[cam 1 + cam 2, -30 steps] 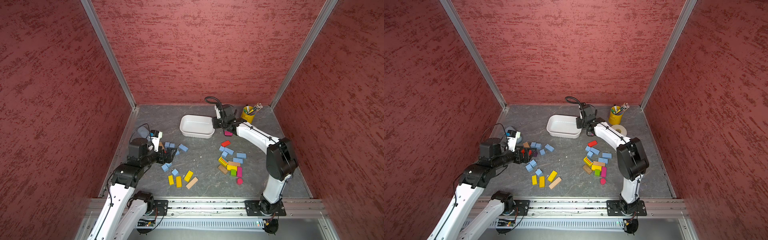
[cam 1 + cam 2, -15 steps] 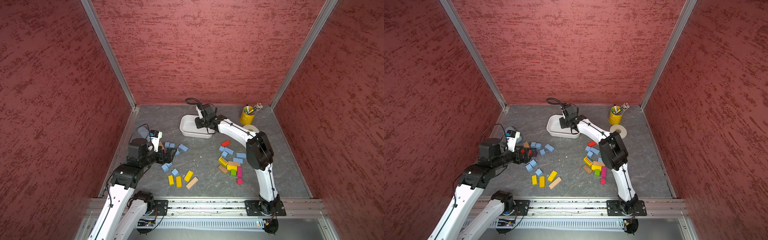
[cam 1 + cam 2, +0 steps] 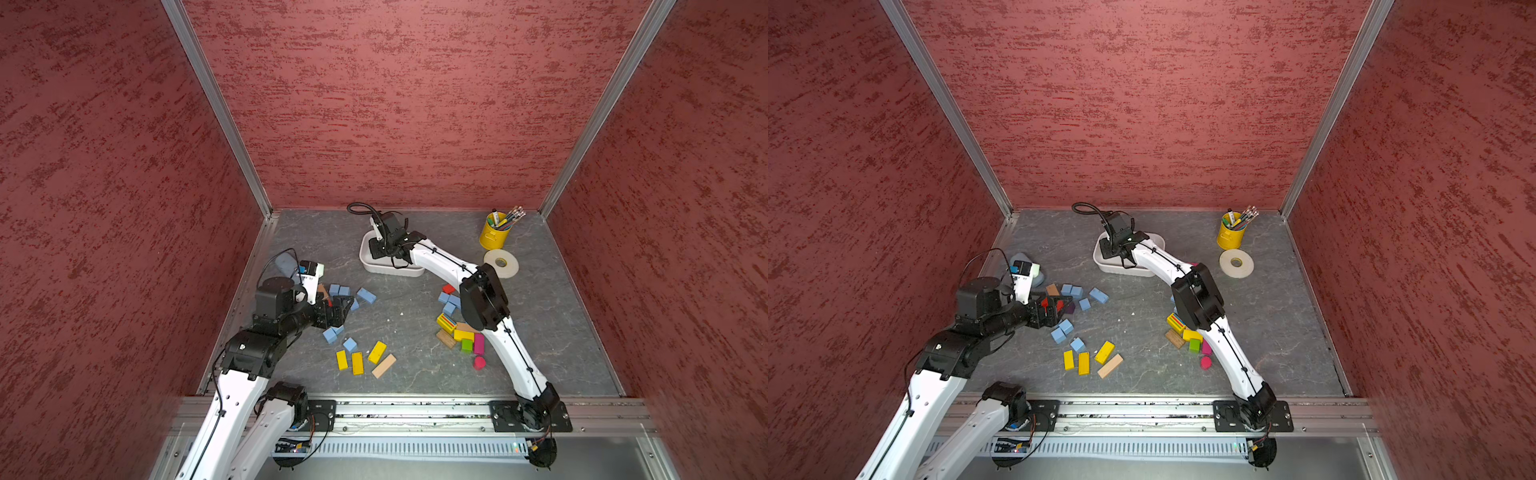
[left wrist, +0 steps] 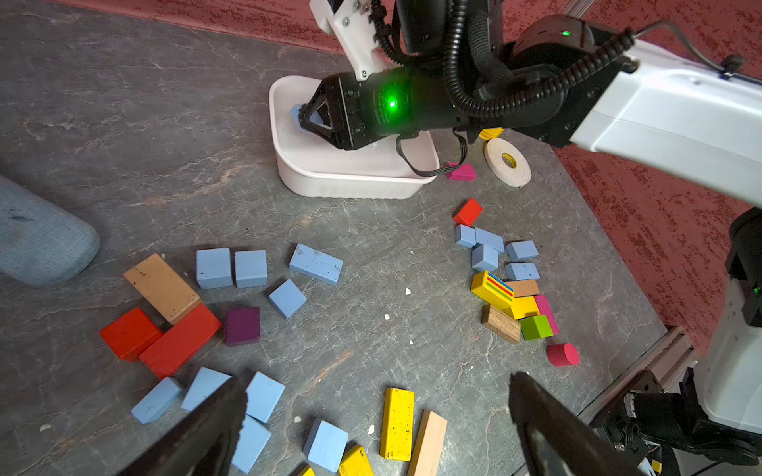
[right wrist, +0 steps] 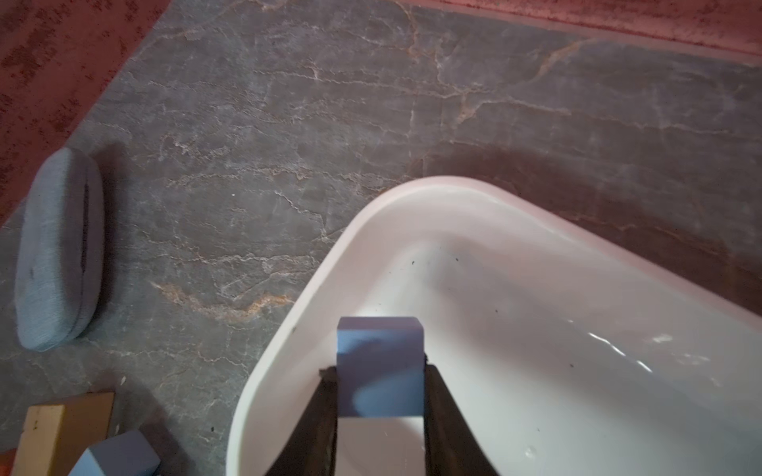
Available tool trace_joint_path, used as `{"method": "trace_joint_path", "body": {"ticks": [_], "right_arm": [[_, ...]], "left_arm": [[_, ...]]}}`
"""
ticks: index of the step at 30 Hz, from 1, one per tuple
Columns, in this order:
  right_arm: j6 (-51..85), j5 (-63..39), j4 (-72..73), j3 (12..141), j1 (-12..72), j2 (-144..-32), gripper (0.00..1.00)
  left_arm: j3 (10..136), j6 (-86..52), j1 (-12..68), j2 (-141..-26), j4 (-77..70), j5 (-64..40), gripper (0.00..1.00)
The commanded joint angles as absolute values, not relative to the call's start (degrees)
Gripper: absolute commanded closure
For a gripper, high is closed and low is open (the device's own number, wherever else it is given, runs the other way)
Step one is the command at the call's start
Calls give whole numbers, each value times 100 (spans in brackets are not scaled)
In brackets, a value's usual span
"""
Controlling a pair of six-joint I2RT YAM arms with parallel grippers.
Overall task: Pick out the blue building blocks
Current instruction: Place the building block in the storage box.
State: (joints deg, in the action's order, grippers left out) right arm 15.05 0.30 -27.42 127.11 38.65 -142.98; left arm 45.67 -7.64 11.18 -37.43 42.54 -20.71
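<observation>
Drop-off step — right pincer (image 5: 379, 373) pinches a blue block (image 5: 380, 354) over the white tray (image 5: 313, 280), release next — left pincer (image 4: 377, 381) spread.

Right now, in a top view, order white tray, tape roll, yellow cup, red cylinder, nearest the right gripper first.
1. white tray, under the right gripper.
2. yellow cup and tape roll, back right corner; too close to call.
3. red cylinder, toward the front.

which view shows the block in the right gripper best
Right wrist: the blue block shows close up, clamped between the fingers over the dish. Left wrist shows only a blue sliver past the right gripper. In both top views the gripper hides it.
</observation>
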Motion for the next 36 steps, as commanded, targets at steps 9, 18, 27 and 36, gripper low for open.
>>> {"method": "trace_joint_path", "body": {"ticks": [9, 18, 27, 36], "right_arm": [[1705, 591, -2646, 12980, 3884, -14700, 80], [1749, 476, -2630, 13171, 3885, -14959, 66], [1662, 469, -2632, 13227, 3885, -14844, 49], [1583, 609, -2657, 13086, 3884, -14135, 43]], "left_arm": [[4596, -704, 1081, -3683, 4280, -2127, 0], [4594, -703, 1082, -3708, 4279, -2118, 0], [4597, -708, 1073, -3711, 4284, -2109, 0], [4592, -703, 1072, -3705, 4287, -2068, 0]]}}
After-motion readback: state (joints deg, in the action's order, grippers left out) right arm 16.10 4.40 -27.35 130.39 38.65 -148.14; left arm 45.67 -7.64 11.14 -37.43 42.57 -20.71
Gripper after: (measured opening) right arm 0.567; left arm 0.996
